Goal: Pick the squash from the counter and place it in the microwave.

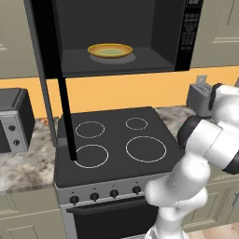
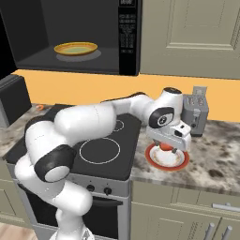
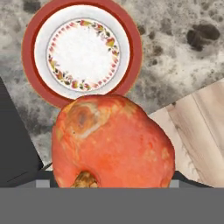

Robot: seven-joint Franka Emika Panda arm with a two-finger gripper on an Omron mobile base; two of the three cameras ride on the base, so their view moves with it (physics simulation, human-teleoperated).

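Gripping the squash (image 3: 111,142) between closed fingers of the gripper (image 2: 168,148), lifting it just clear of the red-rimmed plate (image 3: 131,33) directly beneath on the counter (image 2: 220,161). Advising a steady rise before swinging up and far left toward the open microwave (image 2: 129,37), avoiding the yellow dish (image 2: 75,48) inside.

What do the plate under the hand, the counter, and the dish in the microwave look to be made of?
Plate: likely glazed ceramic, white with a red rim and a printed floral ring. Counter: stone-look, probably polished granite, judging by the mottled grey-brown speckle. Dish: possibly glazed ceramic, smooth yellow with a paler centre; the render leaves that open.
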